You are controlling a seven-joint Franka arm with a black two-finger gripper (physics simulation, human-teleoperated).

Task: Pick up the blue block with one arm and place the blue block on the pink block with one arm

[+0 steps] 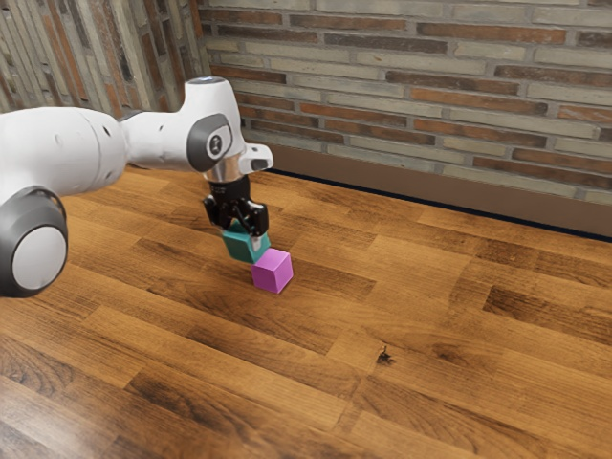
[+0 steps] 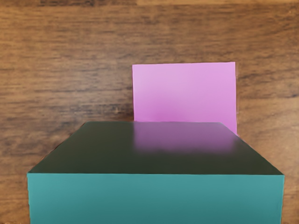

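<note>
The jaws are clamped on the blue block (image 1: 246, 247), one finger on each of two opposite sides, so the block hangs directly beneath them; it renders more teal than blue. The relation that matters is where the pink block (image 1: 273, 271) lies from the jaws: not under them but just beside and lower, standing on the counter (image 1: 430, 335) toward the exterior view's right and a little nearer that camera. In that view the two blocks' outlines overlap at a corner, yet I cannot tell whether they touch or whether the held block's underside is above the pink top. The wrist view agrees: the blue block (image 2: 154, 186) sits close under the hand and the pink block (image 2: 184, 91) lies beyond its far edge, its sides roughly parallel to the held block's but shifted somewhat off its midline. Both are cubes, so no long axis needs matching — only position. My judgement is that pickup is done and placing is not: the jaws need a short sideways carry with some height, correcting that offset, before lowering. Too low a carry risks shoving the pink block aside.
</note>
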